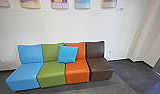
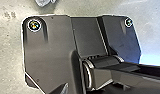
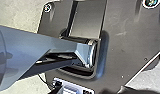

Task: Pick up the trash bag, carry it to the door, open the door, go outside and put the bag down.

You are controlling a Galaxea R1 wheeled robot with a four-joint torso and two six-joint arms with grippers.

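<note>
Well, ahead of the grippers four seats (image 1: 22, 73) are lining a wall (image 1: 78, 27) (one cushion (image 1: 67, 54), five posters (image 1: 82, 3)), dark floor (image 1: 119, 71) opening past the brown end. Left wrist: pale floor (image 2: 8, 55) is edging the robot's plate (image 2: 58, 42). Right wrist: likewise. I cannot tell either gripper's state, or where the trash bag is lying.

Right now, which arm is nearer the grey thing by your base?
Left, likely: it seems over the base corner by the grey thing; the right, over the opposite side.
</note>
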